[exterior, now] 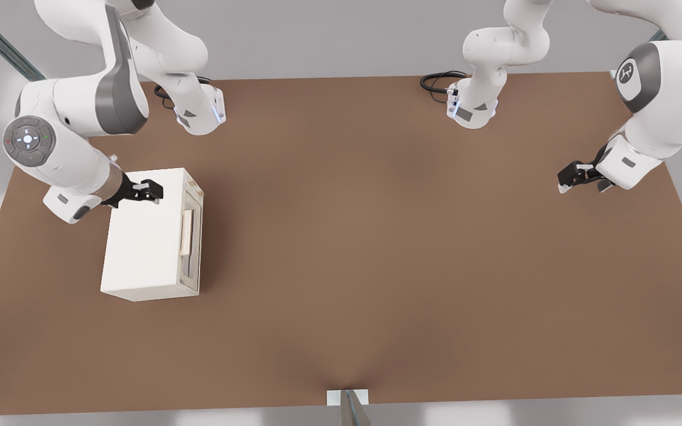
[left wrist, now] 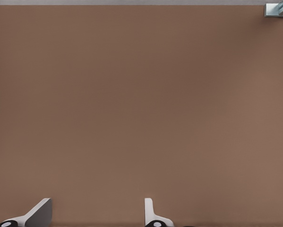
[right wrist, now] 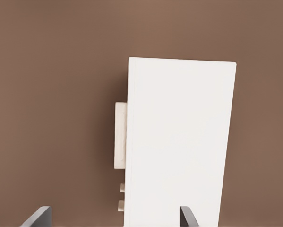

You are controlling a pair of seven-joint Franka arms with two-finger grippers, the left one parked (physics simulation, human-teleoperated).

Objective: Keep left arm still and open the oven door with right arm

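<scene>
Plainly, the brown table (exterior: 376, 236) carries one item of note, a cream oven (exterior: 145, 242) standing toward the front view's left, well apart from the parked arm. The right arm (exterior: 74, 136) reaches in from the front view's left edge, and it is by far the nearer of the two to the work. The oven door (exterior: 192, 236) is the face turned toward the front view's right; it appears shut against the body, with its window cut-out showing as a darker recess. The handle (exterior: 186, 232), a pale beige bar, lies along that face with its long axis running toward and away from the arm bases, parallel to the oven's long side. The gripper (exterior: 147, 190) hangs over the oven's top near the far end, above the box rather than the door, so the handle lies off to the front view's right and lower down, past the top's edge. In the right wrist view the two dark fingers (right wrist: 37, 218) stand wide apart with nothing between them; the handle (right wrist: 120, 135) shows just beside the top's edge. No brand, label or legible writing appears on the oven; the arm bears only a round button-ringed cap.
</scene>
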